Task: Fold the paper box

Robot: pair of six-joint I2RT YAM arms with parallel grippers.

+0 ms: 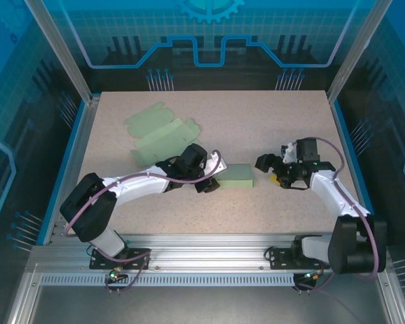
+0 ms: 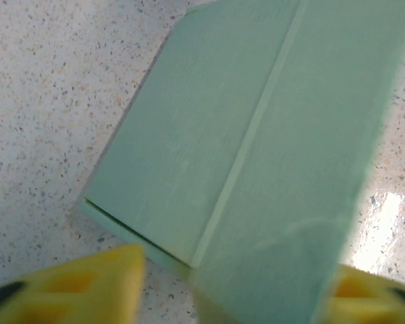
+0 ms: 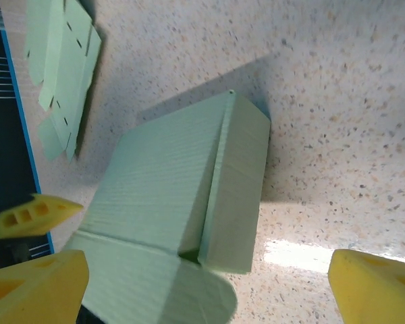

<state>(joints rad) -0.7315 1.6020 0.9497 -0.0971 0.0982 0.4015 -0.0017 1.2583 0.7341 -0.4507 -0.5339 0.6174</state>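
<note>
Folded green paper box (image 1: 237,177) lies at the centre of the speckled table (image 1: 290,115). Left gripper (image 1: 209,183) sits at its left end, jaws spread either side of a loose flap, with a gap beside one finger. Right gripper (image 1: 270,165) stands just right of the box, jaws wide, holding nothing. Flat green box blanks (image 1: 158,135) lie at far left.

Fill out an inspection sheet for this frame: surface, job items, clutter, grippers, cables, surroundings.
Surface: speckled beige table, no damage seen.
Job's things: green box folded up mid-table, one end flap loose; flat green blanks at far left.
Clutter: nothing seen.
Grippers: left gripper open astride the box's end; right gripper open, apart from the box.
Cables: purple cables along both arms, not snagged.
Surroundings: metal frame, blue panels.
</note>
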